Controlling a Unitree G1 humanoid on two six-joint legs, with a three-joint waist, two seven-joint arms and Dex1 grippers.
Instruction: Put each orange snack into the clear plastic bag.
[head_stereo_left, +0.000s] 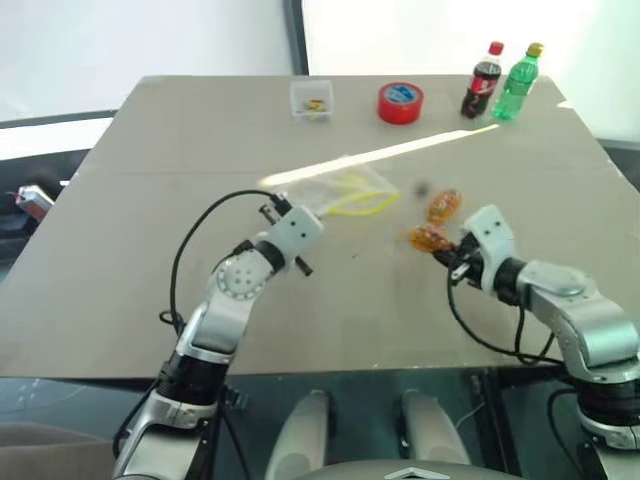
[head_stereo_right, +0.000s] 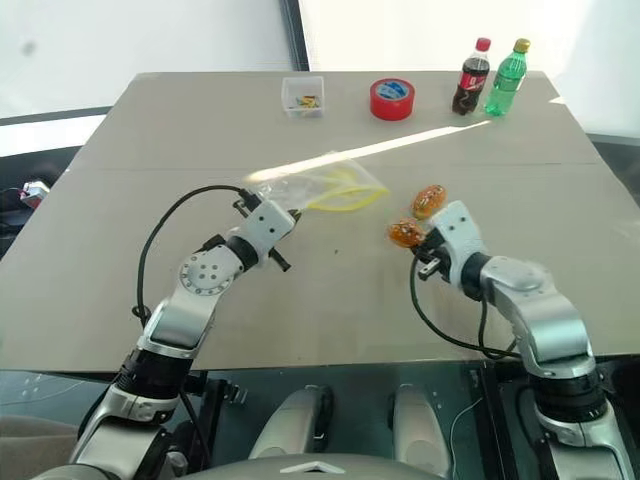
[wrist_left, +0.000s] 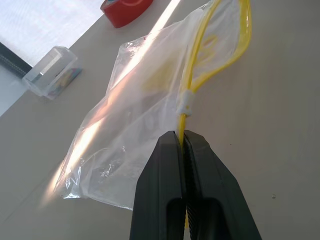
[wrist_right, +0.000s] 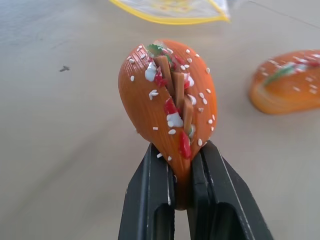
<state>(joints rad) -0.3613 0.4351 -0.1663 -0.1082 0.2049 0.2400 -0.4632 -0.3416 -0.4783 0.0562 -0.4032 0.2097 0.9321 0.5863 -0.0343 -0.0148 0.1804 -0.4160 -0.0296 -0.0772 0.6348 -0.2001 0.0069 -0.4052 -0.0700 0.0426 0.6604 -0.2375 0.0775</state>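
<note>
The clear plastic bag (wrist_left: 135, 115) lies crinkled on the grey table, its mouth rimmed by a yellow seal strip (wrist_left: 200, 75). My left gripper (wrist_left: 181, 136) is shut on that strip at the bag's near end. To the right, one orange snack (wrist_right: 167, 95), speckled white and red, is pinched at its narrow end by my right gripper (wrist_right: 181, 150), just above the table. The other orange snack (head_stereo_right: 429, 200) rests on the table just beyond it. The bag's open mouth (head_stereo_left: 360, 195) faces the snacks, a short gap away.
Along the table's far edge stand a small clear box (head_stereo_left: 312, 100), a red tape roll (head_stereo_left: 400, 102), a cola bottle (head_stereo_left: 483, 80) and a green bottle (head_stereo_left: 517, 82). A bright sun stripe crosses the table (head_stereo_left: 150, 300) near the bag.
</note>
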